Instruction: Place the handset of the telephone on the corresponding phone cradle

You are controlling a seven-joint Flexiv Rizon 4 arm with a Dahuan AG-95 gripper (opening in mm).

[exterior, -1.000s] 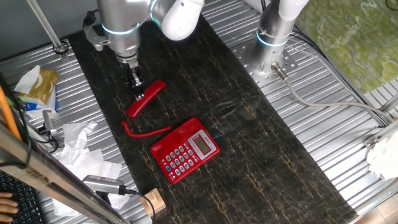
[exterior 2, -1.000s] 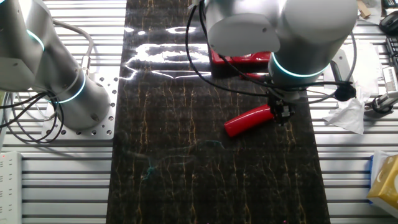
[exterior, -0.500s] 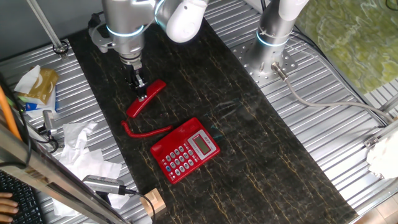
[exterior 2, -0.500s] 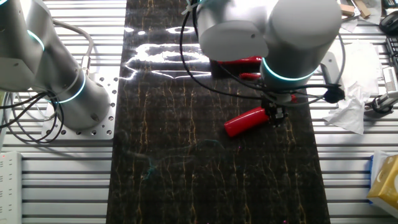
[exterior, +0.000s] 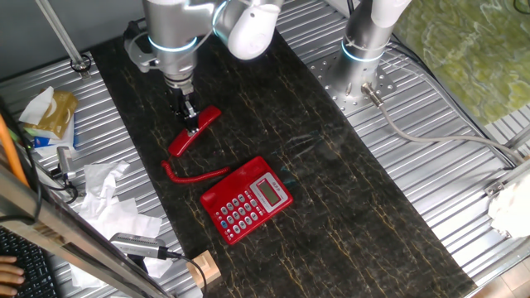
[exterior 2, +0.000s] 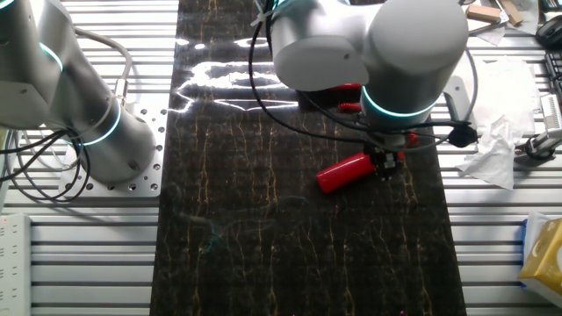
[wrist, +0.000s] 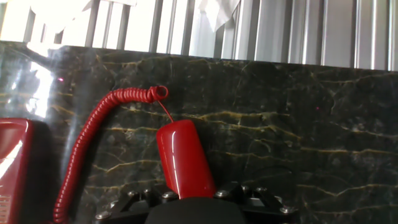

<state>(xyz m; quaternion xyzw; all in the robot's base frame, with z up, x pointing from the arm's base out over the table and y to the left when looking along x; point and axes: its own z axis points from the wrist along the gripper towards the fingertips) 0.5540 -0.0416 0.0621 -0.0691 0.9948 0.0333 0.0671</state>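
The red handset (exterior: 179, 144) lies flat on the dark mat, up and left of the red telephone (exterior: 246, 200). Its thin red cord (exterior: 195, 175) runs to the base's upper-left side, where the cradle (exterior: 234, 180) strip lies bare. My gripper (exterior: 191, 118) stands over the handset's middle with a finger on each side and looks open. In the hand view the handset (wrist: 183, 158) runs from my gripper (wrist: 194, 198) away up the frame, with the coiled cord (wrist: 93, 137) to its left. In the other fixed view my gripper (exterior 2: 384, 162) hides the handset's (exterior 2: 341, 174) right end.
Crumpled paper (exterior: 103, 186) and a yellow bag (exterior: 51, 112) lie left of the mat. A second arm's base (exterior: 364, 50) stands at the mat's far right. The telephone base is partly hidden behind my arm in the other fixed view (exterior 2: 329, 88).
My arm has shifted slightly along the handset toward its middle. The handset, cord and base have not moved.
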